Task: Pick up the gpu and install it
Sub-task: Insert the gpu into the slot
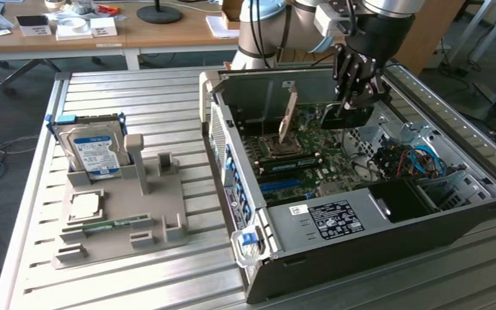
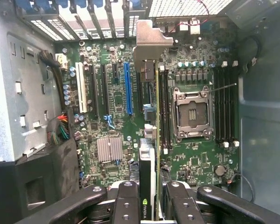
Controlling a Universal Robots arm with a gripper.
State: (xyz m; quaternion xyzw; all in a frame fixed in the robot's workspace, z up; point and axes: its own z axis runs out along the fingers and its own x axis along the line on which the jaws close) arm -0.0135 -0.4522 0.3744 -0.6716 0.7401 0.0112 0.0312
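**GPU clamped in gripper above motherboard, beside CPU socket**

Exterior view, from its left: a blue-labelled hard drive (image 1: 93, 152) stands in a grey holder (image 1: 172, 194), well apart from the CPU socket (image 1: 281, 143) toward that view's left. The socket sits on the motherboard (image 1: 317, 139) inside the open computer case (image 1: 386, 252). To the exterior view's right of the socket and above it, the gripper (image 1: 351, 106) reaches down into the case with the gpu (image 1: 343, 119) at its tips.

Wrist view: the gripper (image 2: 151, 207) has its fingers (image 2: 128, 200) one on each flat face of the gpu (image 2: 148, 168). They are clamped on the card, with no gap seen at either face. The card runs out past the fingertips.

Orientation: the card is on edge with its faces upright, seen edge-on over the motherboard (image 2: 196, 163). Its long axis runs just beside the CPU socket (image 2: 192, 114), parallel to the blue slot (image 2: 127, 88). The silver end bracket (image 2: 151, 39) is at the end away from the fingers, toward the rear wall (image 2: 102, 21) of the case, beyond the socket. Cannot tell whether the card's lower edge touches a slot.
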